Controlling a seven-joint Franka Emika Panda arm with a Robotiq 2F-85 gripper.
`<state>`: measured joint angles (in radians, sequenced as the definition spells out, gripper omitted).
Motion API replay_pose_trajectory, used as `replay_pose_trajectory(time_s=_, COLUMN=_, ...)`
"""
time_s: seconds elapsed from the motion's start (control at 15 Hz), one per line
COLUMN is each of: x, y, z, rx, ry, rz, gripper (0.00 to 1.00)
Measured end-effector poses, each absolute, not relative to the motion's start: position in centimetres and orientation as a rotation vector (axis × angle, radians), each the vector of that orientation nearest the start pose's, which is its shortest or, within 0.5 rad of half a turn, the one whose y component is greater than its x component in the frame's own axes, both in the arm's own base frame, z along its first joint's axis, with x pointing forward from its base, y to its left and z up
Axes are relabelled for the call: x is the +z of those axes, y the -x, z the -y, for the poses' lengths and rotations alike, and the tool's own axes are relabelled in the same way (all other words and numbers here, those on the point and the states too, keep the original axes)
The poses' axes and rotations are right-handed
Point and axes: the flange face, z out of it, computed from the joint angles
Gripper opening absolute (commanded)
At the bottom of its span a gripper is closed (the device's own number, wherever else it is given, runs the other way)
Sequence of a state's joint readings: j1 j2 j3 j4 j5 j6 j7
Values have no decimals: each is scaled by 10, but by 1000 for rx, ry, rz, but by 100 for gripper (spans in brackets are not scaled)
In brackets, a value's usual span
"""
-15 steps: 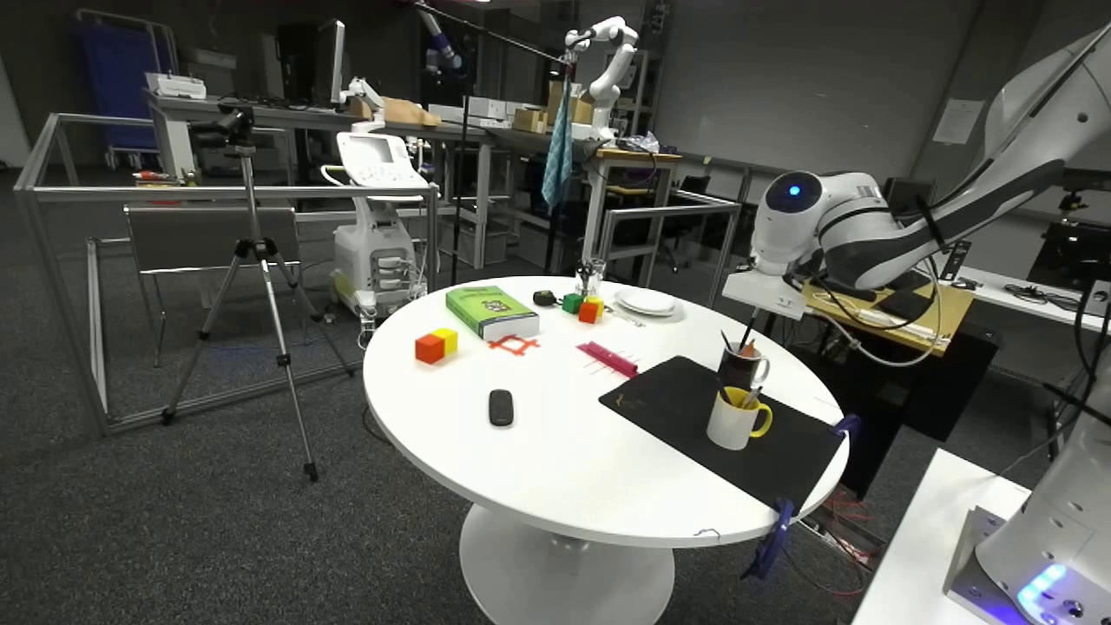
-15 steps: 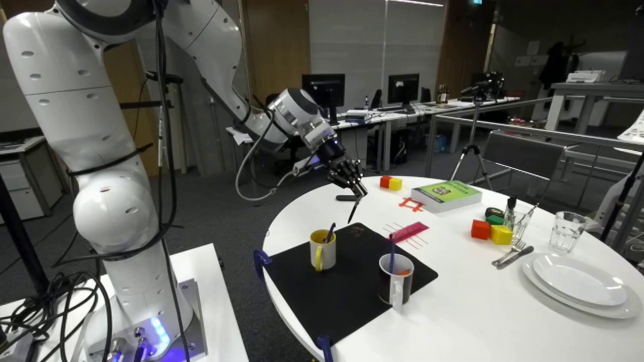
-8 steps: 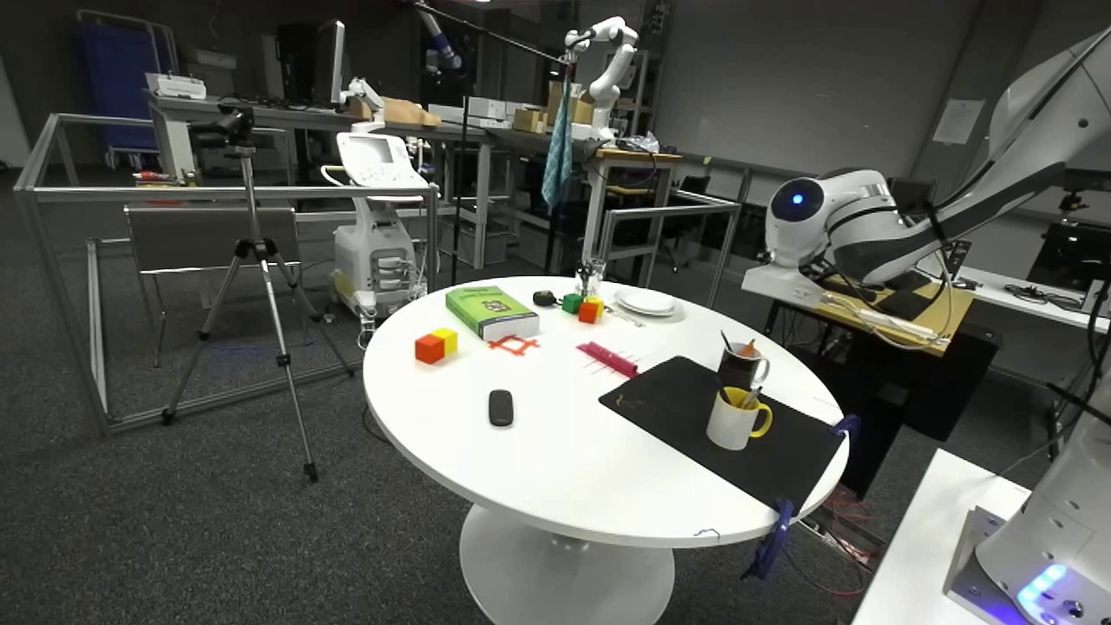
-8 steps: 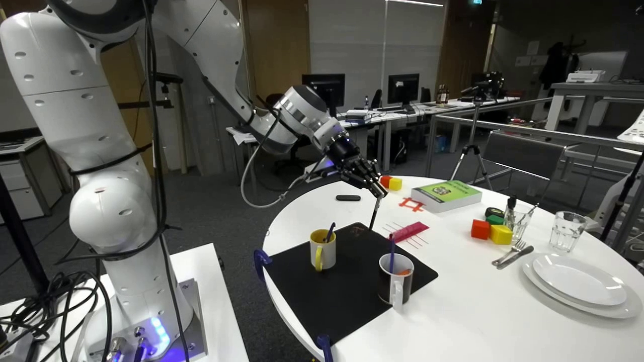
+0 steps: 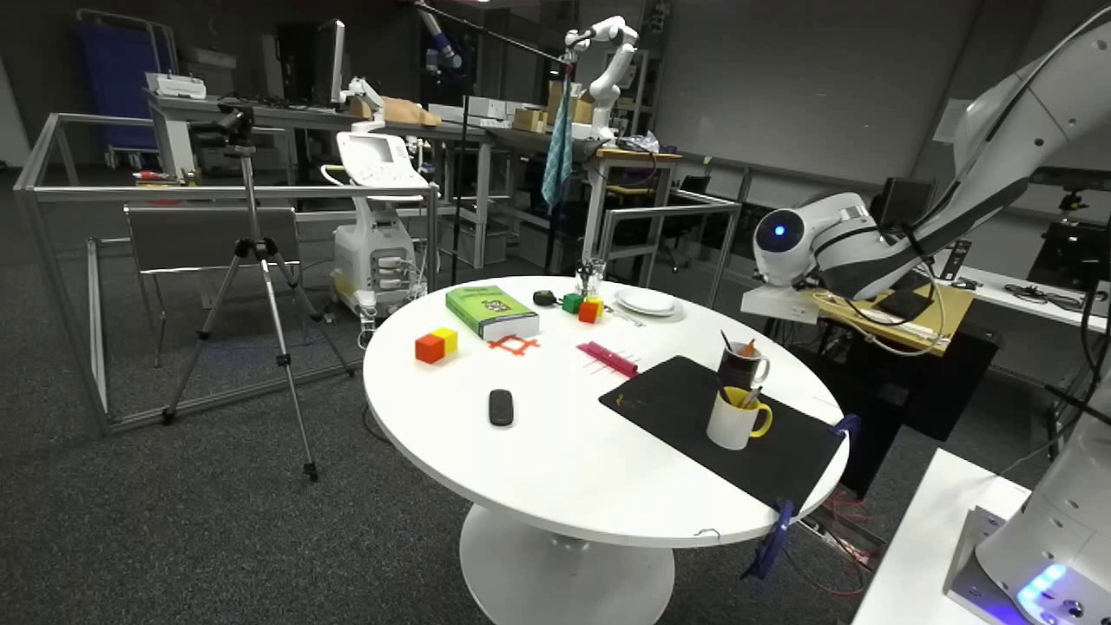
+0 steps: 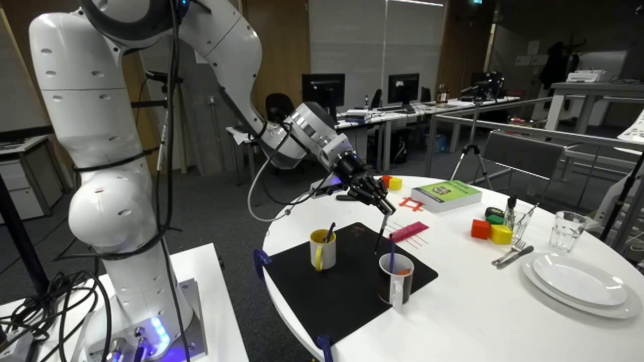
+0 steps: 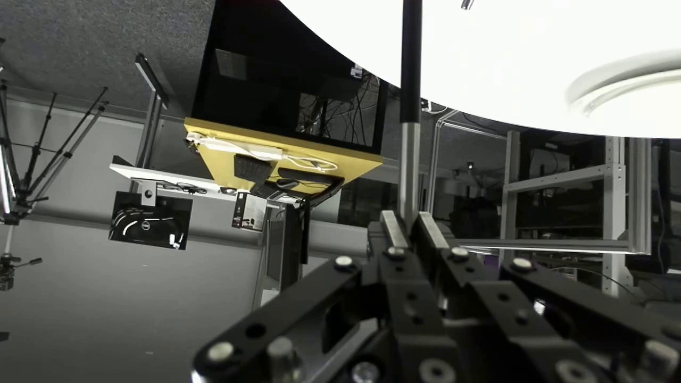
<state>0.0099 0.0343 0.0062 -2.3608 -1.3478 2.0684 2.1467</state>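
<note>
Your round white worktop (image 5: 555,460) carries the layout. A black mat (image 6: 327,296) lies along part of its rim, apparently set as ground for what stands there. Your end effector (image 6: 386,208) slants down above the worktop, fingertips pinched together in a grip. A yellow-lined mug (image 6: 329,254) and a dark mug (image 6: 386,281) stand upright on the mat, apart; each keeps pen-like sticks (image 6: 392,254) on end, probably for tidy access. At the rim, blue clamps (image 5: 784,523) bite the mat's edge, likely against slipping. Thinnest item: a slim black-and-silver rod (image 7: 410,114), gripped by its silver end, presumably leaving the black end free. In an exterior view it points down near the dark mug; you cannot tell whether its tip meets the mat.
</note>
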Motion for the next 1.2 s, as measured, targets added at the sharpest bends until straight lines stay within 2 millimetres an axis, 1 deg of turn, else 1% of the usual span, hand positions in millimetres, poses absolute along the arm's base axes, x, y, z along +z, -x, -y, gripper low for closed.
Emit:
replay_pose_trajectory(time_s=0.27, x=294, y=-514, z=46, rx=964, ry=-1849, rz=1207, gripper=3)
replay_pose_trajectory(time_s=0.73, x=269, y=-553, z=47, rx=1001, ry=-1848, rz=1153, gripper=3)
replay_pose_trajectory(time_s=1.0, x=246, y=-566, z=42, rx=995, ry=-1861, rz=1126, gripper=3)
replay_pose_trajectory(time_s=1.2, x=227, y=-571, z=37, rx=977, ry=-1876, rz=1099, gripper=3)
